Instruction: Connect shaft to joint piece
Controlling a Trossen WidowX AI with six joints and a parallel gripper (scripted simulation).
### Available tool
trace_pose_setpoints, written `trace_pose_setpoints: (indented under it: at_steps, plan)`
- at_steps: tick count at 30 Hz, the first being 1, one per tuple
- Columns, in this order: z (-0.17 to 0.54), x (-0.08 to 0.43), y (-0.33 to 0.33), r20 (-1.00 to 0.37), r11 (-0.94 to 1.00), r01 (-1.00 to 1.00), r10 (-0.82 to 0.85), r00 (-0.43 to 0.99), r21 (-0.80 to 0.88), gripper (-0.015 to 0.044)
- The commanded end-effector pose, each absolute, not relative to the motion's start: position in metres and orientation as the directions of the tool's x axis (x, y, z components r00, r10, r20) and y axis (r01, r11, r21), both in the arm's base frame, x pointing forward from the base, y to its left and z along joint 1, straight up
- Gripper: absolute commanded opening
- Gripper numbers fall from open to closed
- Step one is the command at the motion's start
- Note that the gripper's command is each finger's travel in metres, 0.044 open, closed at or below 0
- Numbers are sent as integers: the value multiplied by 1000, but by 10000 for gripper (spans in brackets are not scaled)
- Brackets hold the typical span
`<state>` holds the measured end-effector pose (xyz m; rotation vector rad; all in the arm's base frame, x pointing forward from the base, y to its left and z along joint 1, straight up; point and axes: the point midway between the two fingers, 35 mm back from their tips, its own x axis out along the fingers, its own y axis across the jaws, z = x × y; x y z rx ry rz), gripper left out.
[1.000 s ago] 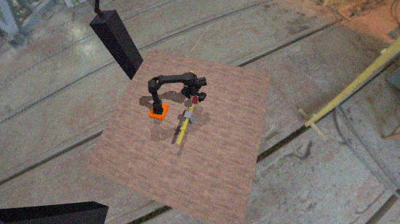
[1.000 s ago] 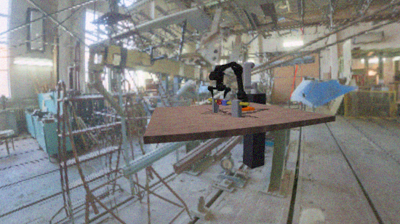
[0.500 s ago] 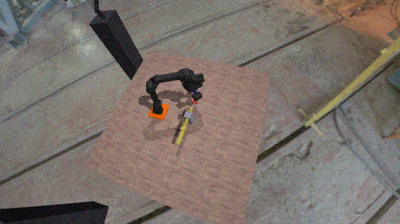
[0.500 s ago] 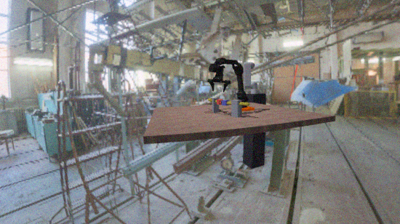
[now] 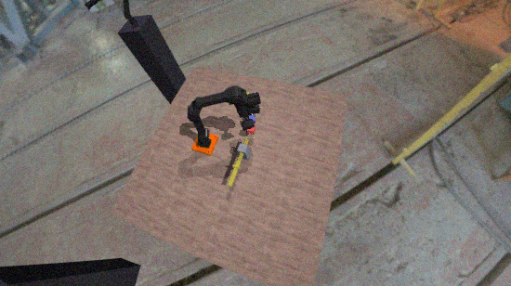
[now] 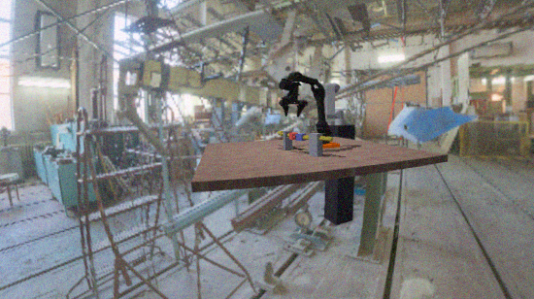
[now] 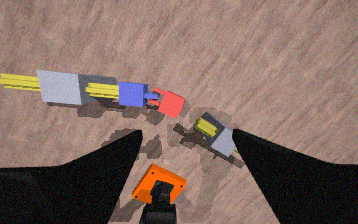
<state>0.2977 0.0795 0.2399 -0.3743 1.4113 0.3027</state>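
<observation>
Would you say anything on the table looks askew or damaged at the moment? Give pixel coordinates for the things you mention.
Nothing looks damaged. The red joint piece (image 5: 251, 131) (image 6: 292, 136) (image 7: 171, 104) sits angled to the blue piece (image 5: 252, 118) (image 6: 299, 137) (image 7: 132, 94), but its hinge allows that, so it isn't odd.

Black arm (image 5: 211, 99) (image 6: 318, 97) (image 7: 159, 214) on orange base plate (image 5: 210, 150) (image 6: 333, 145) (image 7: 142, 192), bent over desk (image 5: 279, 199) (image 6: 233, 161) (image 7: 280, 55). Yellow shaft (image 5: 235, 173) (image 6: 281, 133) (image 7: 206, 126) through gray block (image 5: 242, 149) (image 6: 287, 142) (image 7: 224, 142), red piece (image 5: 251, 131) (image 6: 292, 136) (image 7: 171, 104) near its end.
</observation>
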Motion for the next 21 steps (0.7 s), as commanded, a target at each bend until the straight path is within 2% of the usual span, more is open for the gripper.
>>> trace_pose_setpoints:
  at_steps: [1,16,21]
  plan:
    - [237,298,69,-992,940,-337,-16,123,-56,440]
    - [212,299,15,-1000,991,134,-2,31,2,440]
    - [211,298,13,-1000,988,154,-1,27,3,440]
